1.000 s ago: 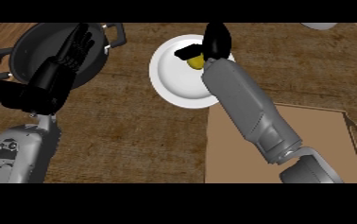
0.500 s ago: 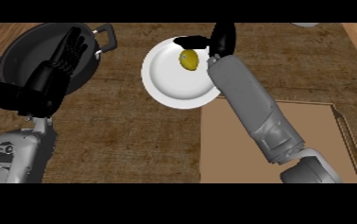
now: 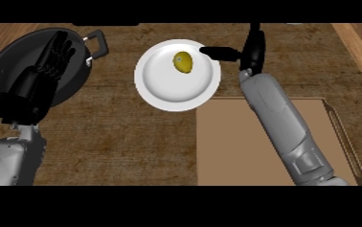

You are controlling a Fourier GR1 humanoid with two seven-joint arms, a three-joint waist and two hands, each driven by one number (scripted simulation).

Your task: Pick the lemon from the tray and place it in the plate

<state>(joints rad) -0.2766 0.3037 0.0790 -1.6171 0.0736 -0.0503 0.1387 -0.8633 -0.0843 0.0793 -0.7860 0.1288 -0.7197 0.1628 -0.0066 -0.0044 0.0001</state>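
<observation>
Head view, steeply down on a wood-grain counter point(image 3: 127, 140). Lemon point(image 3: 184, 62) lying on the white plate point(image 3: 166, 96), upper half, toward the right rim, apart from any finger. Right hand point(image 3: 249, 53) just beside the plate's right edge, fingers straight and pointing up the frame, thumb point(image 3: 219, 53) stretched sideways over the rim toward the fruit; open, holding nothing. Probably so posed because the fruit sits released and the placing looks done, leaving only a withdrawal. Grey right forearm point(image 3: 279, 116) slanting down across the brown tray point(image 3: 233, 149), which lies at lower right with its corner tucked against the plate's lower rim; no fruit visible in the uncovered part of it.

Left hand point(image 3: 50, 65) resting at the upper left, fingers straight and relaxed, held over a dark pan point(image 3: 81, 80) with a handle loop at its upper right; gripping nothing. Pan well apart from the plate. Nothing between the right hand and a clear retreat; only the outstretched thumb, close to the lemon, worth minding lest it nudge the fruit.
</observation>
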